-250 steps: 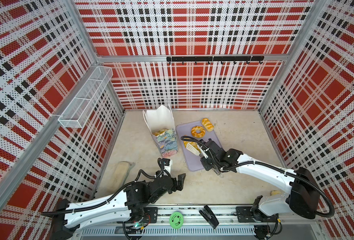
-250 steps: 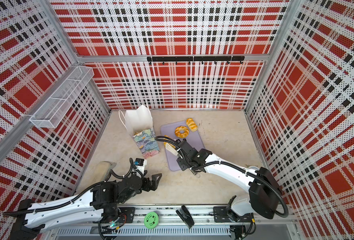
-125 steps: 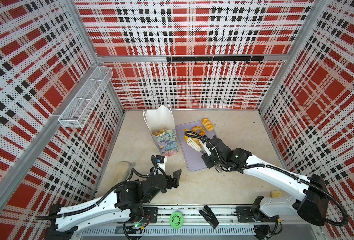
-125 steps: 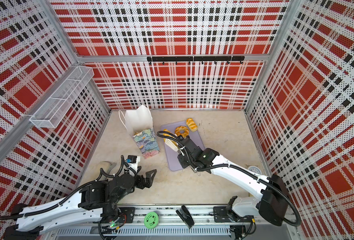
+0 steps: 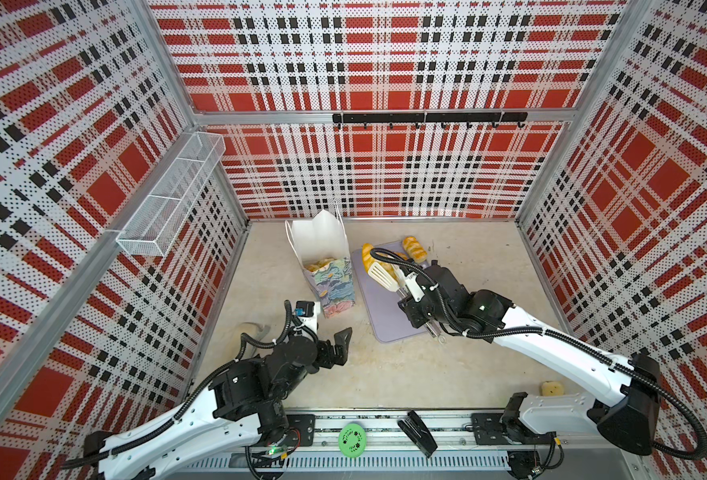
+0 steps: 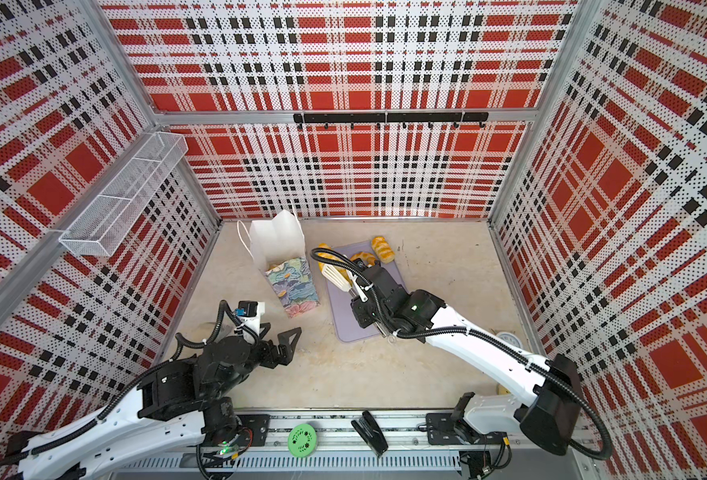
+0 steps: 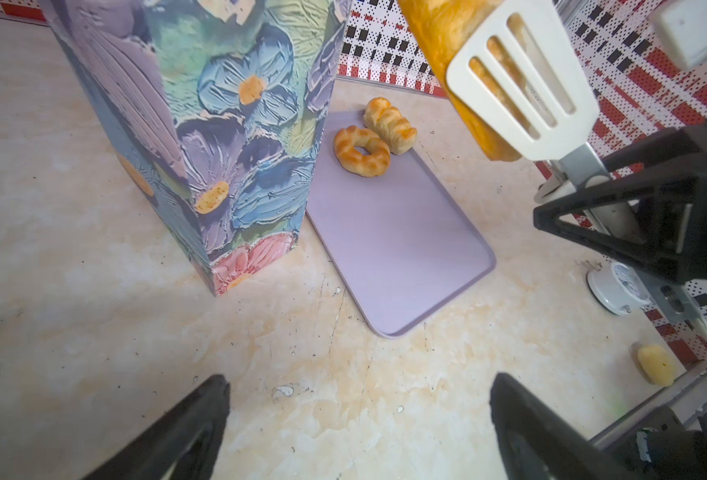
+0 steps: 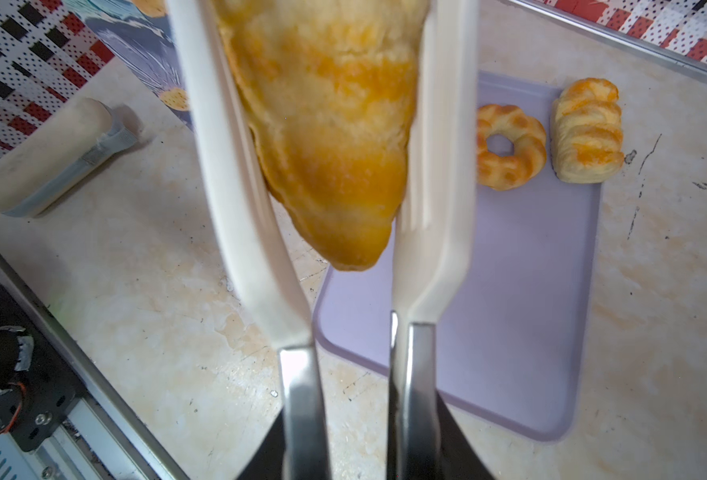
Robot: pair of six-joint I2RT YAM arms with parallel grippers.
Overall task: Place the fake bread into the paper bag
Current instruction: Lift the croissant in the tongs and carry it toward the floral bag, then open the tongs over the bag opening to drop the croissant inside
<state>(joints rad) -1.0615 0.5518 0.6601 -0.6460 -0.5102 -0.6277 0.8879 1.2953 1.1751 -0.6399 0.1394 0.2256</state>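
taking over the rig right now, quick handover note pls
Left gripper: open, empty, over the table near the paper bag.
Right gripper: shut on tongs that clamp one golden pastry, lifted above the lavender tray.
Done: some bread already in the upright bag.
To do: drop the held pastry in, then the ring pastry and striped bun at the tray's far end.

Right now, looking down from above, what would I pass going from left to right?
In a top view: white wire mesh basket → tall flowery paper bag → white slotted plastic tongs → glossy striped golden bun → small yellow spongy lump.
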